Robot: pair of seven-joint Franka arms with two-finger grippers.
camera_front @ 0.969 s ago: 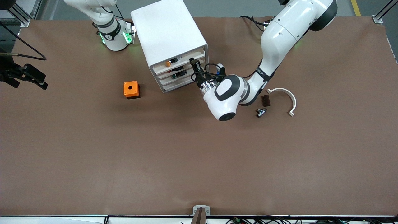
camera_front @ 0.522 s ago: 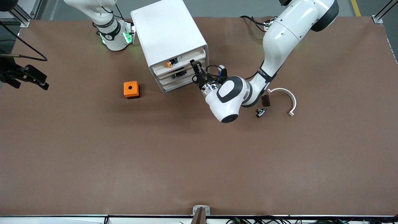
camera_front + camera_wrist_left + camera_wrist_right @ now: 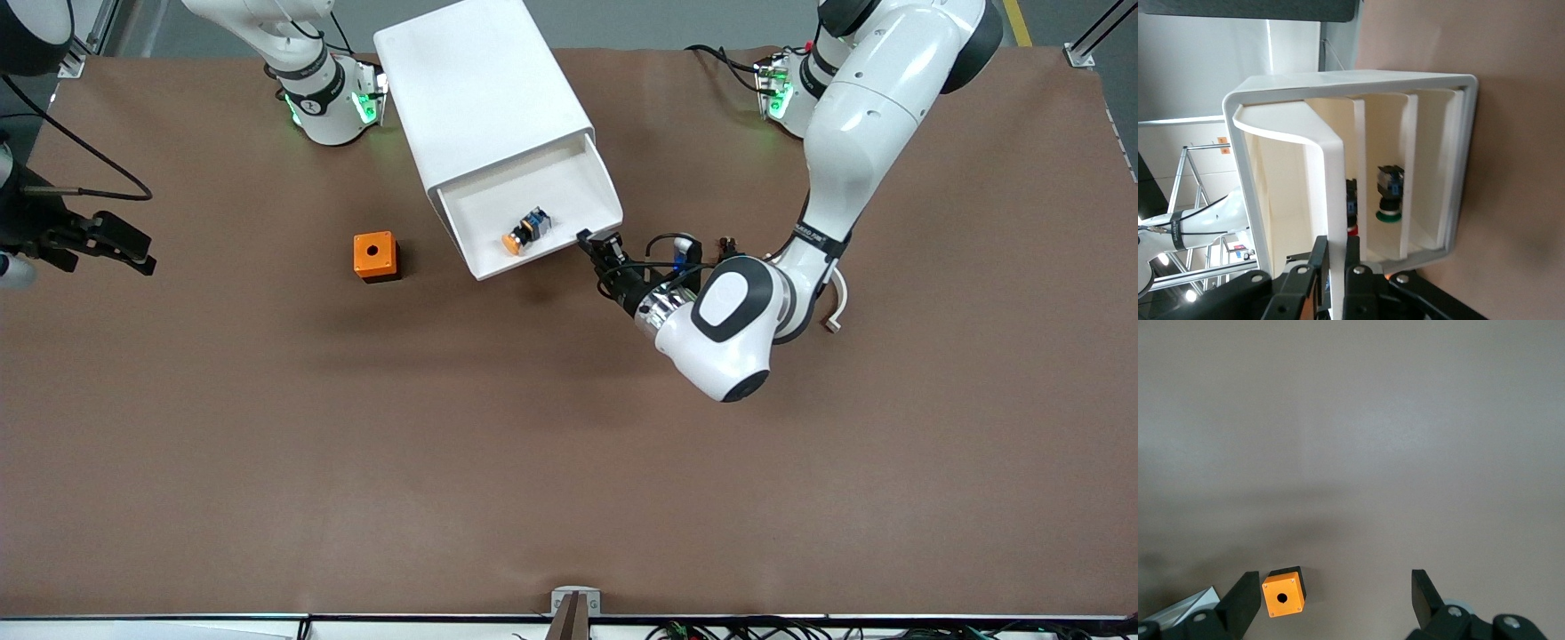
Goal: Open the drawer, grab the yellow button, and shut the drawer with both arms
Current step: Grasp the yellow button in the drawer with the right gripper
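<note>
Left gripper (image 3: 594,246) clamped on the front lip of the drawer (image 3: 569,182), which stands pulled out of the cabinet (image 3: 476,89).
The button (image 3: 524,229) lies on its side inside the tray, just inboard of that gripper, orange cap away from the gripper. Right gripper (image 3: 1331,597) waits spread wide above the table, to the side of the orange cube (image 3: 374,256).

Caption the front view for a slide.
Left gripper holds the drawer open, button inside.
</note>
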